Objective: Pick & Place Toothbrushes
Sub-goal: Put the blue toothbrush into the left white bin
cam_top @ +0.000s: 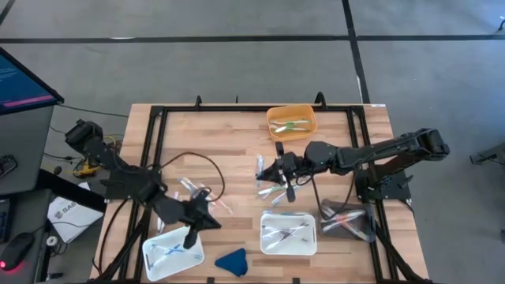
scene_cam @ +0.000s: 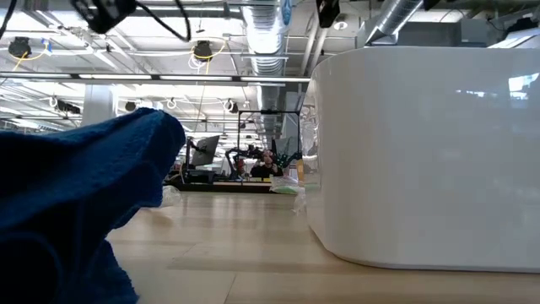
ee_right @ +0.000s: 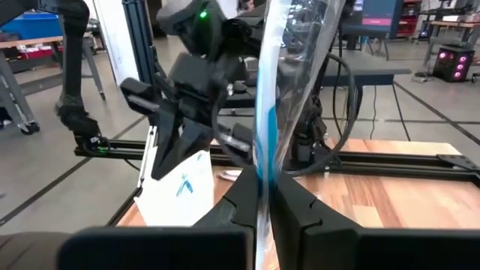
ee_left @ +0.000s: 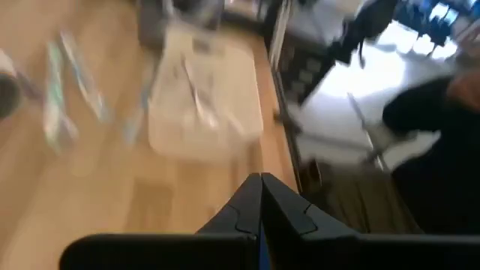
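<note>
The right gripper [ee_right: 262, 196] had its two dark fingers pinched tight on a single toothbrush [ee_right: 264, 112] in a clear, crinkly plastic wrapper, blue along its stem, and it stood upright out of the fingertips, filling the centre of the right wrist view. Held at one end like that, it probably hung free for carrying to a tray. In the high view that gripper sat at centre frame, above the loose scatter of white wrapped toothbrushes [cam_top: 272, 188] on the pale wooden slatted table [cam_top: 221, 142].

Over to the left gripper [ee_left: 261, 196]: fingers pressed together, nothing visible between them, hovering at lower left of the high view just above the white rectangular plastic tray [cam_top: 172, 254], where a blue-accented brush lay. My guess: a drop just made there.

Outward: a second white tray [cam_top: 289, 233] at lower centre held several brushes, the orange plastic bin [cam_top: 292, 122] at upper centre held a few with green accents, and a clear container [cam_top: 347, 221] sat at lower right. A blue cloth lump [cam_top: 231, 261] lay at the bottom edge, a black cable [cam_top: 207, 162] looped across the boards.

No brand or writing on the brushes could be read; a label at far left was too small.
</note>
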